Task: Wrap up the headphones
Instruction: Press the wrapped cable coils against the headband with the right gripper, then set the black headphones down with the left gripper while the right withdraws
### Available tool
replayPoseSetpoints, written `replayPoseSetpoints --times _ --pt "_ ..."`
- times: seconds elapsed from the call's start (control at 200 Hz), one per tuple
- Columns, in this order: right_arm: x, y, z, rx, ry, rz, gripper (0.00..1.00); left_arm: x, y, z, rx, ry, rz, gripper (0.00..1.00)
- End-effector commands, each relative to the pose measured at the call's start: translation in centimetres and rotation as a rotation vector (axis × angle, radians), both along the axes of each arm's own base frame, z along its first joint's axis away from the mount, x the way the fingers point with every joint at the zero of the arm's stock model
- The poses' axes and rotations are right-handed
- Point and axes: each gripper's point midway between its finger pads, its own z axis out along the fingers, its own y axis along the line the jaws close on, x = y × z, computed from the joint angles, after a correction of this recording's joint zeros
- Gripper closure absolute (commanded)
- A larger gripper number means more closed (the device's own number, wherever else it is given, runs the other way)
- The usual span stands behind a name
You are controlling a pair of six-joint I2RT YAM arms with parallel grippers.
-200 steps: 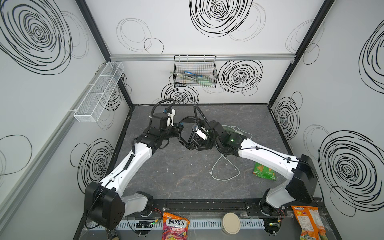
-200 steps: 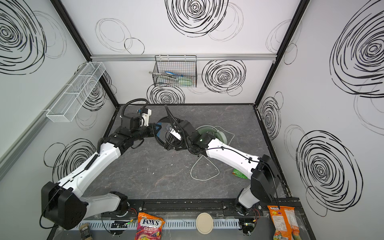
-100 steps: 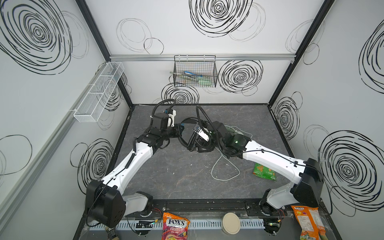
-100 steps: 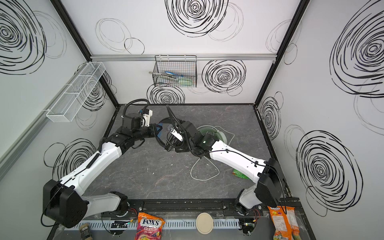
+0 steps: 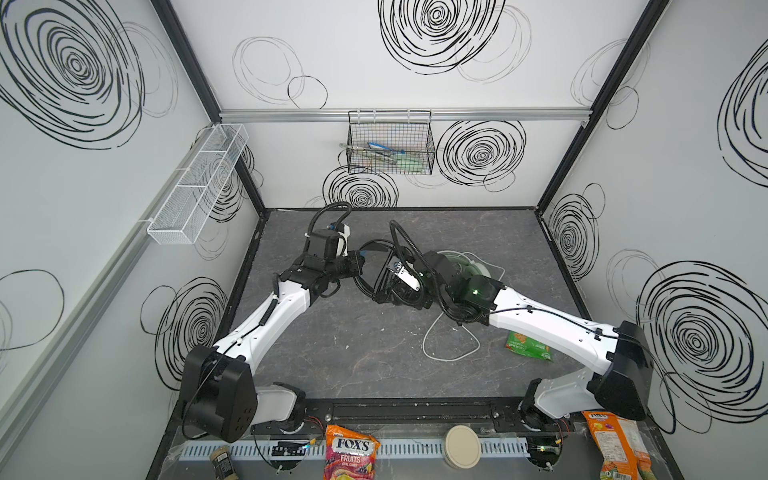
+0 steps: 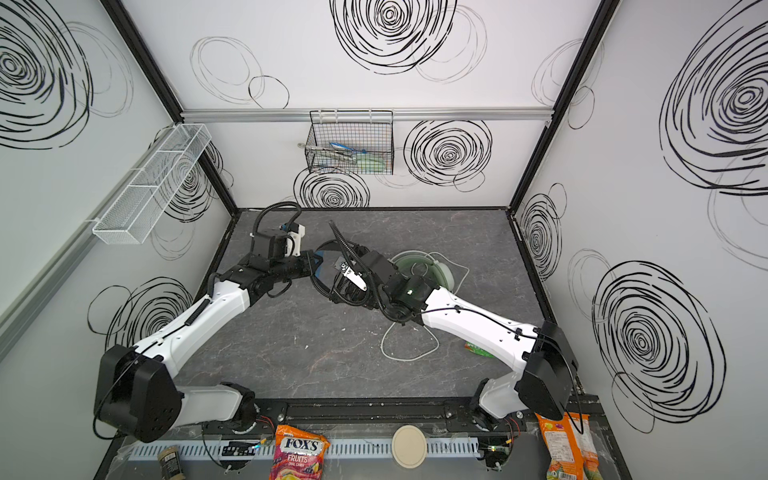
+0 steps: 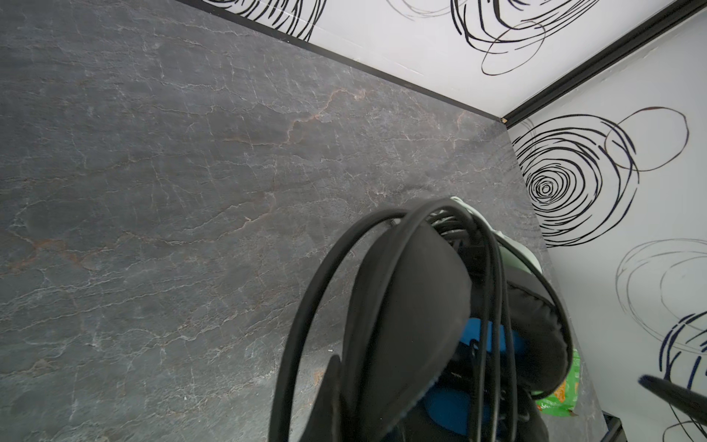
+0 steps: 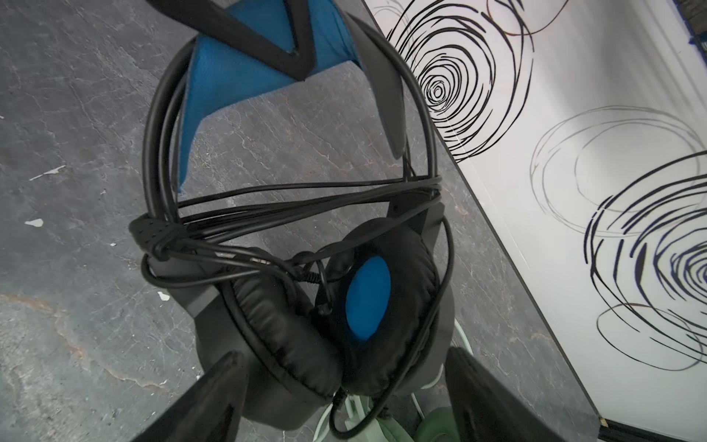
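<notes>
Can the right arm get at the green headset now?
Probably, yes. The right gripper is open, and the green headset lies on the table by its wrist. But the black headset, hanging from the shut left gripper, sits between its fingers, so it should back off first.

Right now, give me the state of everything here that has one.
black headset, black cable wound around it.
left hand, shut on the black headset's blue headband.
right hand, open, jaws either side of the ear cups.
mint-green headset, on the table, pale cable loose.
</notes>
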Motion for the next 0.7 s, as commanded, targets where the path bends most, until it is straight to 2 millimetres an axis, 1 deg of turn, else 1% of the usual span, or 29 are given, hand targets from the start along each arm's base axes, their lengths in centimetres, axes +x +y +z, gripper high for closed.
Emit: replayPoseSetpoints --times 0.0,0.075,0.095,0.12,0.195,0.3,0.365,0.485,0.51,0.555,0.695 --pt "-0.2 -0.7 2.6 0.054 -0.033 -0.031 0.11 1.9 -0.1 2.2 -0.085 -0.094 0.022 1.0" --pt "-0.3 -0.8 4.2 0.116 -0.032 -0.048 0.04 2.9 0.5 1.7 -0.097 -0.094 0.042 1.0" --pt "-0.3 -0.8 4.6 0.133 -0.03 -0.054 0.0 3.2 0.8 1.5 -0.097 -0.093 0.049 1.0" --pt "-0.4 -0.9 5.0 0.152 -0.025 -0.059 0.02 3.7 1.1 1.3 -0.098 -0.092 0.059 1.0" --pt "-0.4 -1.2 5.7 0.187 -0.008 -0.08 0.03 5.4 2.1 0.6 -0.112 -0.095 0.083 1.0" --pt "0.1 -1.9 5.9 0.219 0.013 -0.114 0.03 8.1 3.1 -0.3 -0.15 -0.104 0.083 1.0" --pt "0.5 -2.3 6.0 0.248 0.026 -0.135 0.03 9.7 3.4 -0.9 -0.164 -0.108 0.065 1.0" --pt "1.5 -3.1 6.1 0.307 0.059 -0.17 0.03 12.7 4.4 -3.4 -0.15 -0.077 0.08 1.0" --pt "1.7 -3.3 6.0 0.313 0.063 -0.175 0.03 13.4 4.6 -3.6 -0.153 -0.08 0.085 1.0" --pt "2.1 -3.5 6.0 0.326 0.069 -0.184 0.03 14.4 4.8 -4.1 -0.152 -0.082 0.092 1.0" --pt "3.1 -4.1 5.8 0.35 0.087 -0.212 0.03 17.9 5.0 -6.8 -0.128 -0.043 0.106 1.0"
